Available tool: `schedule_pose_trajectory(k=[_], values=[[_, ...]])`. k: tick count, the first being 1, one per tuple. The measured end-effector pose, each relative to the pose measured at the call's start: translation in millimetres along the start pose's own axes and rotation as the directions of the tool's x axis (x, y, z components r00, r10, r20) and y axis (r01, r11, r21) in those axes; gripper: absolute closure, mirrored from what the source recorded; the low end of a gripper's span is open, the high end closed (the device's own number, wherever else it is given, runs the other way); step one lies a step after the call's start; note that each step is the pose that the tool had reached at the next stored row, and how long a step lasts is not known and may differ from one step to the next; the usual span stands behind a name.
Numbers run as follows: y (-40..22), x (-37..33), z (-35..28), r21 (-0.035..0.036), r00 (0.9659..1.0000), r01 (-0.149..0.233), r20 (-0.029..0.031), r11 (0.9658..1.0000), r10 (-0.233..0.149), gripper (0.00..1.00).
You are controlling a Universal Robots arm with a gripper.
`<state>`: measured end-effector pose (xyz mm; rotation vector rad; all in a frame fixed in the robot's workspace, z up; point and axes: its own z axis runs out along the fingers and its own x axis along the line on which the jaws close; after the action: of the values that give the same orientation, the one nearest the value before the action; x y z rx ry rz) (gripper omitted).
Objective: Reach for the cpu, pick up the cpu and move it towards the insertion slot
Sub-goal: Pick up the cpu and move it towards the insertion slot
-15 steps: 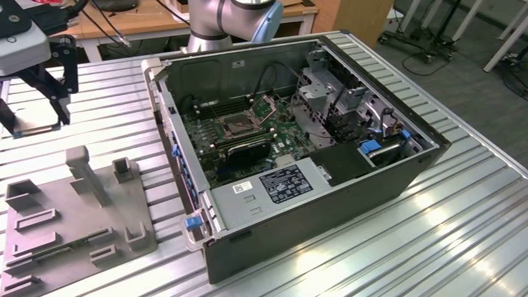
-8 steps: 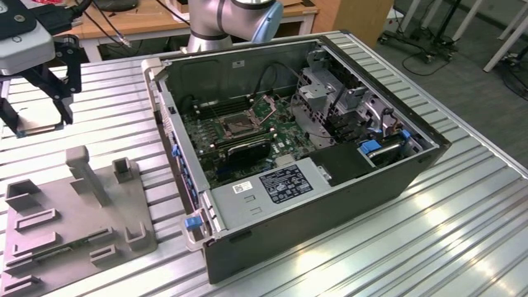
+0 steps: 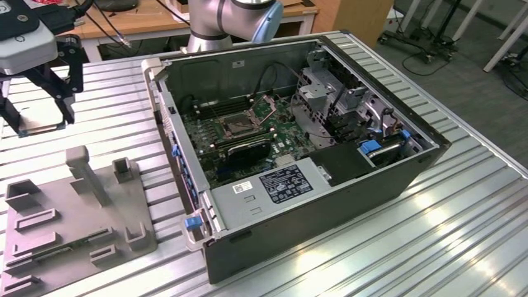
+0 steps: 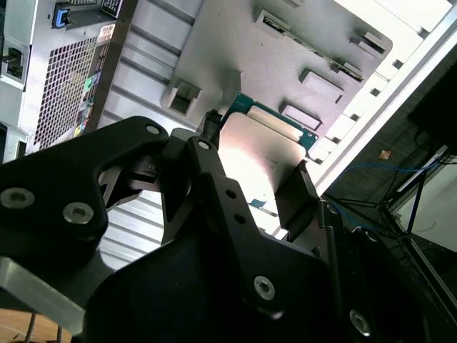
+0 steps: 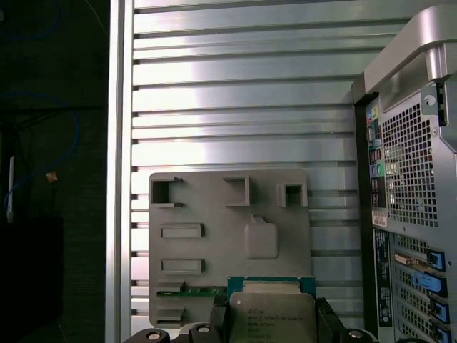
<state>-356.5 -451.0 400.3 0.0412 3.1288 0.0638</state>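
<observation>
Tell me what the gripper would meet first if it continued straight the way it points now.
Probably the grey plastic tray. The gripper, shut on the cpu, points down, and in both wrist views the tray lies behind the chip. Depth is unclear; the ribbed table beside it is possible.

1. I can read no text in any view.
2. The cpu [image 5: 271, 318], clamped between the fingers of the gripper [image 3: 39, 117], carries several lines of dark print on its metal lid in the first wrist view. I cannot make out the characters.
3. Well apart from the gripper, inside the computer case [image 3: 330, 216], the power supply [image 3: 264, 207] bears a black label [image 3: 285, 182] with pale print and a white sticker [image 3: 244, 187]. Both are unreadable.
4. Beside the gripper, the case's rear panel shows small coloured port markings [image 5: 376, 153] with no legible characters.
</observation>
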Motion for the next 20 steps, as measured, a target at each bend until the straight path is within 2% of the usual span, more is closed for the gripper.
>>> schedule_pose_trajectory(k=[20], values=[[0.1,-5.5,0.1,0.0,1.0,0.0,-0.0001,1.0,0.0,0.45]])
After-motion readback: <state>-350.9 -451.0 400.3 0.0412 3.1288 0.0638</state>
